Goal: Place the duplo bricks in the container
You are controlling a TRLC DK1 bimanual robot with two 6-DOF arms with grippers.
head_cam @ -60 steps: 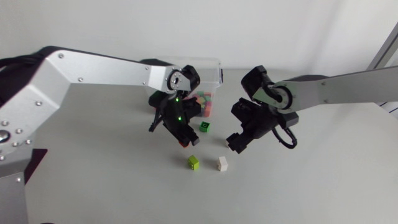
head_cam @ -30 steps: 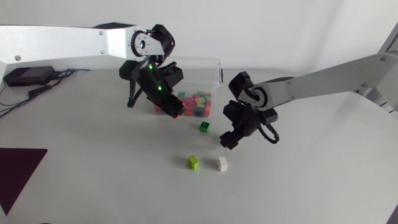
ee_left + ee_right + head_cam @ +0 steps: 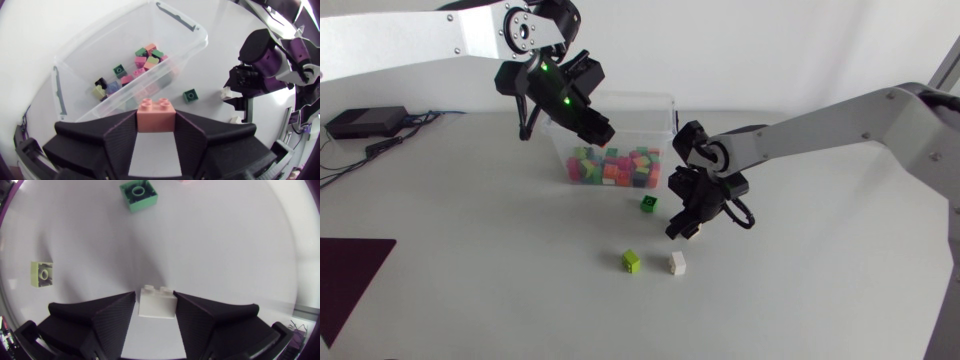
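The pale grey matte table point(image 3: 500, 280) has wide bare stretches toward its near edge and to both sides of the work. The left arm point(image 3: 410, 40) comes in high from the far left, and the right arm point(image 3: 820, 130) slants in from the right. The clear rectangular plastic container point(image 3: 630, 97) stands near the far edge with its long side running across the table. It holds a loose heap of multicoloured bricks point(image 3: 615, 168) low on its floor, leaving open room above them.

The left gripper point(image 3: 600, 132) hangs over the container's left rim. It is clamped on a salmon-pink two-stud brick point(image 3: 155, 117), whose long axis runs from finger to finger and whose studs face ahead past the fingertips.

The right gripper point(image 3: 680, 230) is down at the table just in front of the container with its fingers closed on a brick. A white two-stud brick point(image 3: 678, 263) shows in the gap from the wrist view, lying crosswise. The head view shows another white brick resting on the table, clear of the tips.

A lime-green brick point(image 3: 632, 261) sits just beside the loose white one. A dark green brick point(image 3: 648, 204) lies upside down, close to the container's front wall.
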